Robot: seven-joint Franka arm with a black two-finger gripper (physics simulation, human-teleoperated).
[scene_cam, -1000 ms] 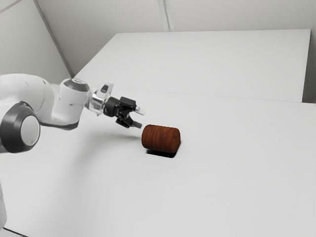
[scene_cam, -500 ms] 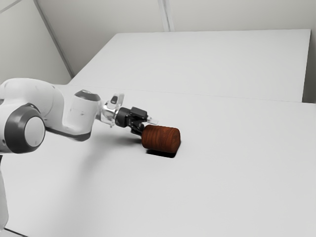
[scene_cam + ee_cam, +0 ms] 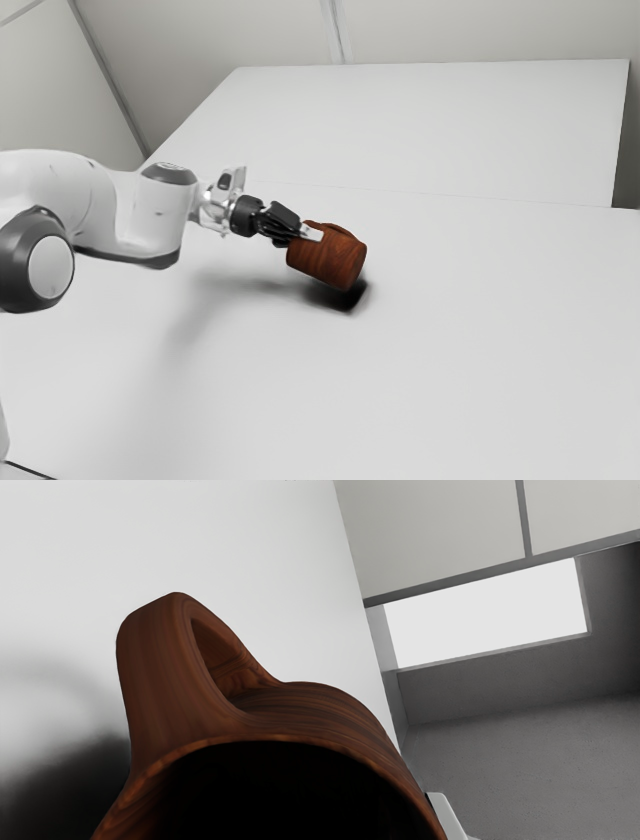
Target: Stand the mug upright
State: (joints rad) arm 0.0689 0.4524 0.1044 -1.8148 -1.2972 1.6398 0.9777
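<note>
"How does the mug (image 3: pixel 327 260) lie?"

"Tilted over the table (image 3: pixel 450 340), mouth toward the claw (image 3: pixel 307 236), base lower and toward the exterior view's right. Its handle (image 3: pixel 155 680) is on the upper side."

"And the claw?"

"Clamped on the wall at the rim (image 3: pixel 295 738): 1 finger (image 3: pixel 446 814) outside, the other presumably inside."

"So what matters?"

"That slanting long axis. With the 1 arm at the mouth end, the base should swing down beneath the mouth."
</note>
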